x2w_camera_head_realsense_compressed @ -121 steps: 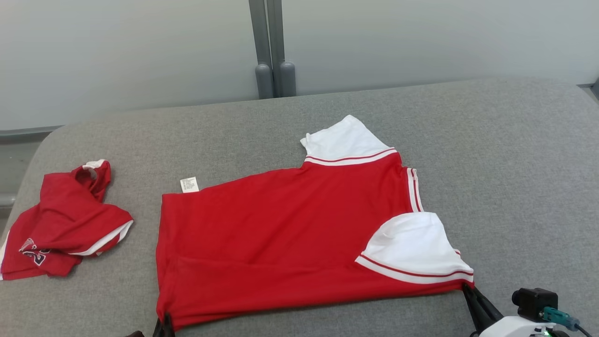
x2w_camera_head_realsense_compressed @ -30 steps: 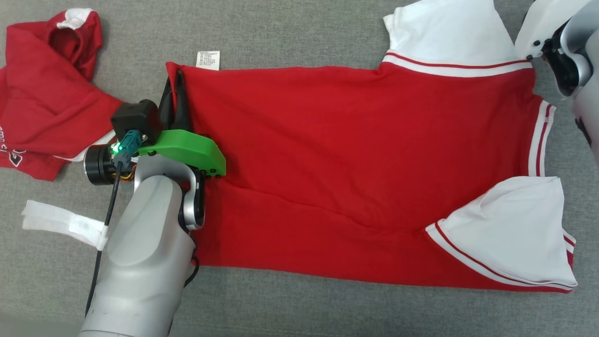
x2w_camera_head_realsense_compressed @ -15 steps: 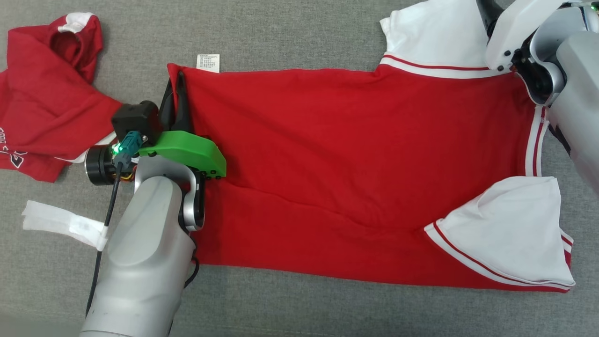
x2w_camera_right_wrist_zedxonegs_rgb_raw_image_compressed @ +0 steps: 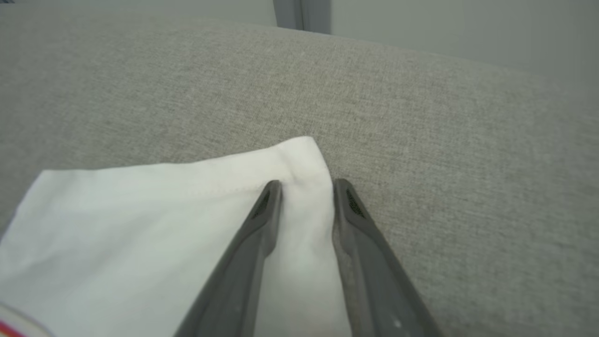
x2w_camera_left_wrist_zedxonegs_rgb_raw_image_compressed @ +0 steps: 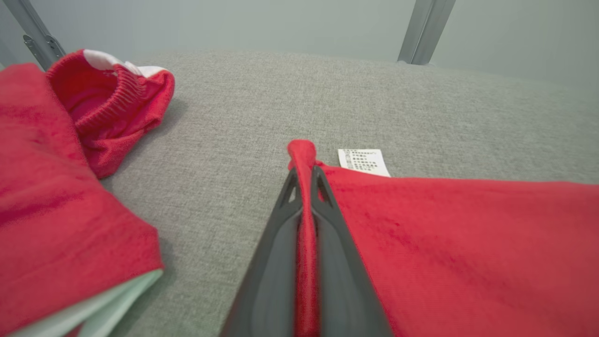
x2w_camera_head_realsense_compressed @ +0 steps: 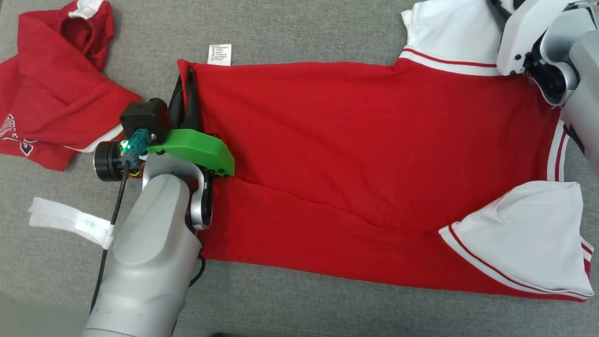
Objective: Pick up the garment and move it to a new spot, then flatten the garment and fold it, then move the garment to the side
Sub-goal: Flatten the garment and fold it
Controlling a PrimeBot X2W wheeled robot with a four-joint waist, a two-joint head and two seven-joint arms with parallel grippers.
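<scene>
The red garment (x2w_camera_head_realsense_compressed: 355,154) lies spread across the middle of the grey worktop (x2w_camera_head_realsense_compressed: 299,28), hem towards 9 o'clock and sleeves towards 3, with a long ridge across its lower half and the near sleeve turned in, so I judge folding is the step in hand. My left tool (x2w_camera_head_realsense_compressed: 186,79) is clamped on the hem corner (x2w_camera_left_wrist_zedxonegs_rgb_raw_image_compressed: 302,152) at 10 o'clock, while my right tool (x2w_camera_right_wrist_zedxonegs_rgb_raw_image_compressed: 306,185) stands narrowly parted astride the white sleeve (x2w_camera_right_wrist_zedxonegs_rgb_raw_image_compressed: 154,234) at 1 o'clock, not pinching it. I'd close the right tool on that sleeve edge, then lift both tools and carry the far edge over towards the front.
</scene>
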